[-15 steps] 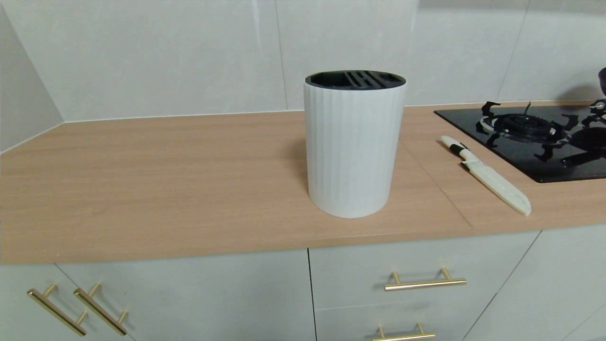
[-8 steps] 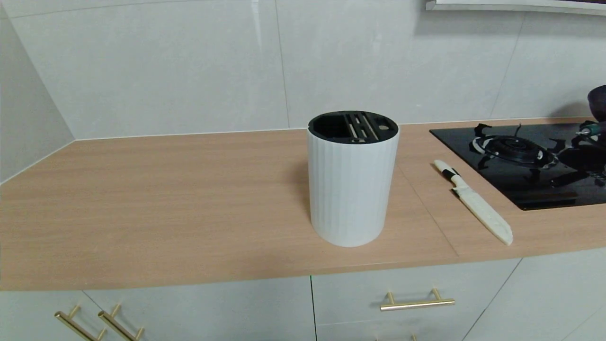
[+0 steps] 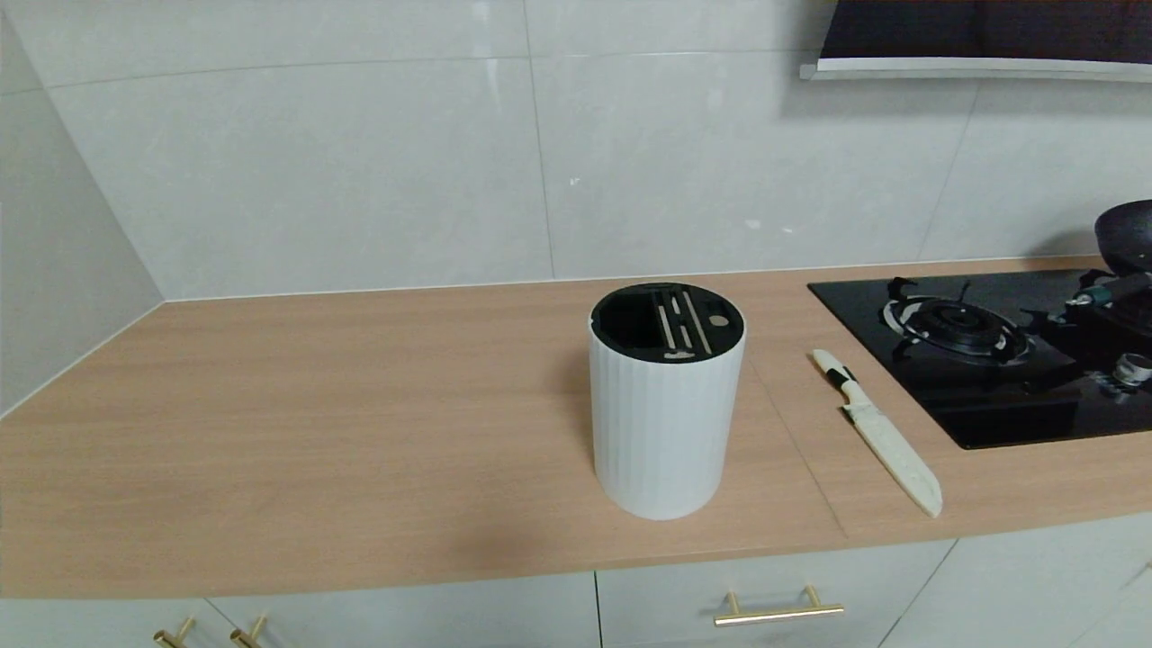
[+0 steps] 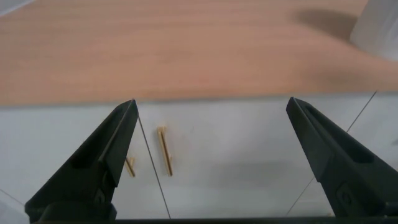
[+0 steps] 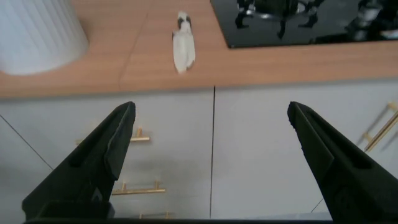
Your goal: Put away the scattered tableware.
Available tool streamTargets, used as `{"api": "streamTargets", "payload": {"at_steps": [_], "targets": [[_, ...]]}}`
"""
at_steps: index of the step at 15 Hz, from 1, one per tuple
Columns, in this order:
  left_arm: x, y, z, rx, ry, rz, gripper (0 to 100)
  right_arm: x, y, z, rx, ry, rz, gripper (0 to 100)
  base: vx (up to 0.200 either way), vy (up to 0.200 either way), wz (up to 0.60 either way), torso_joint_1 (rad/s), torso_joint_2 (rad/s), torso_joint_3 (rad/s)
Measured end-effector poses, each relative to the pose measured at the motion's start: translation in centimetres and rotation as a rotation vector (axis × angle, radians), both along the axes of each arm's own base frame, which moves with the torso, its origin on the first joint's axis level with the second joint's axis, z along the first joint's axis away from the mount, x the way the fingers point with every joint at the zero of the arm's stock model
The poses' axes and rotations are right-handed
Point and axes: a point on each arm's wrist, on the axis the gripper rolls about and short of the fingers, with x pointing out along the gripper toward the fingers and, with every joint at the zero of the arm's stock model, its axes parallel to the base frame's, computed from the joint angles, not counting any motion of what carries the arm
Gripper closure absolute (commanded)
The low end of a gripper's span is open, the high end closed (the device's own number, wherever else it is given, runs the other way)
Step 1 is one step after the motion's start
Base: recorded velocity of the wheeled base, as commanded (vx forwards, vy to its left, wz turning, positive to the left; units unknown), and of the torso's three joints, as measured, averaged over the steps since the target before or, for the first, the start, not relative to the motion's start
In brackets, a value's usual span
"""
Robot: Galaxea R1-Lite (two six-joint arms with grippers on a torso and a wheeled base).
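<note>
Knife (image 3: 875,436) flat on counter (image 3: 360,432), well beyond right claw (image 5: 211,109) (jaws wide)

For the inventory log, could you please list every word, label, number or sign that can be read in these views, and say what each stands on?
There are none that can be read.
The white ribbed knife holder shows no print.
The knife has a speckled blade with no legible mark.
The hob and the drawer handle carry no sign that can be made out.
</note>
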Motion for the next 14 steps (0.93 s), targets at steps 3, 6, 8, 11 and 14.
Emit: {"api": "streamTargets", "payload": {"at_steps": [3, 6, 8, 11, 14], "targets": [[0.0, 0.0, 0.0, 0.0, -0.001, 0.0, 0, 0.0, 0.0, 0.0, 0.0, 0.0, 0.0, 0, 0.0, 0.0, 0.0, 0.258, -0.57, -0.307], [0.0, 0.0, 0.0, 0.0, -0.001, 0.0, 0, 0.0, 0.0, 0.0, 0.0, 0.0, 0.0, 0, 0.0, 0.0, 0.0, 0.274, -0.6, -0.321], [0.0, 0.0, 0.01, 0.0, -0.001, 0.0, 0, 0.0, 0.0, 0.0, 0.0, 0.0, 0.0, 0, 0.0, 0.0, 0.0, 0.264, -0.53, -0.273], [0.0, 0.0, 0.0, 0.0, 0.0, 0.0, 0, 0.0, 0.0, 0.0, 0.0, 0.0, 0.0, 0, 0.0, 0.0, 0.0, 0.204, -0.41, -0.211], [0.0, 0.0, 0.0, 0.0, -0.001, 0.0, 0, 0.0, 0.0, 0.0, 0.0, 0.0, 0.0, 0, 0.0, 0.0, 0.0, 0.152, -0.32, -0.162]]}}
